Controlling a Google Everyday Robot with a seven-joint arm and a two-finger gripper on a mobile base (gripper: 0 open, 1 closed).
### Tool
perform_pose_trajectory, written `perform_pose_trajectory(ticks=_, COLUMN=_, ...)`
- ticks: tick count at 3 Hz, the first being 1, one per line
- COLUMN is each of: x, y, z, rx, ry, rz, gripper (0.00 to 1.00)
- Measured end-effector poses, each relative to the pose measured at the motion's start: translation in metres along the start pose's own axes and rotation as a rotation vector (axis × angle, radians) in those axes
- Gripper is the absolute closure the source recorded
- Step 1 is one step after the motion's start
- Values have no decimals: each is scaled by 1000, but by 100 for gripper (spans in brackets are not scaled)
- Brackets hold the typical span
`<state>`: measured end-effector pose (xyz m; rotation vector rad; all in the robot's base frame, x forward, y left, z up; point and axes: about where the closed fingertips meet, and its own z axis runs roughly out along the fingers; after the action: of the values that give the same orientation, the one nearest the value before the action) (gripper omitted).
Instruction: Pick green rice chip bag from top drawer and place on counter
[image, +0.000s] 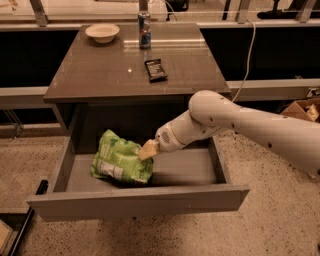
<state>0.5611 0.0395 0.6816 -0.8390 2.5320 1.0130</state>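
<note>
The top drawer is pulled out below the counter. The green rice chip bag is in the drawer's left half, tilted, with its white label facing down-left. My gripper reaches in from the right on the white arm and is shut on the bag's upper right edge. The bag's right side is raised off the drawer floor.
On the counter stand a white bowl at the back left, a can at the back middle and a small dark wrapper near the centre. A cardboard box sits on the floor at the right.
</note>
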Motion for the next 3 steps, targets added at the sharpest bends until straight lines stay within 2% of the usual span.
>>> perform_pose_trajectory(ticks=1, x=-5, y=-2, z=-66, rx=53, ry=-105, rz=-50, gripper=100)
perform_pose_trajectory(ticks=2, x=-7, y=5, z=-179, rx=174, ry=-220, rz=-187, gripper=100)
perform_pose_trajectory(ticks=3, x=-12, y=12, z=-250, rx=270, ry=-293, rz=-277, gripper=100)
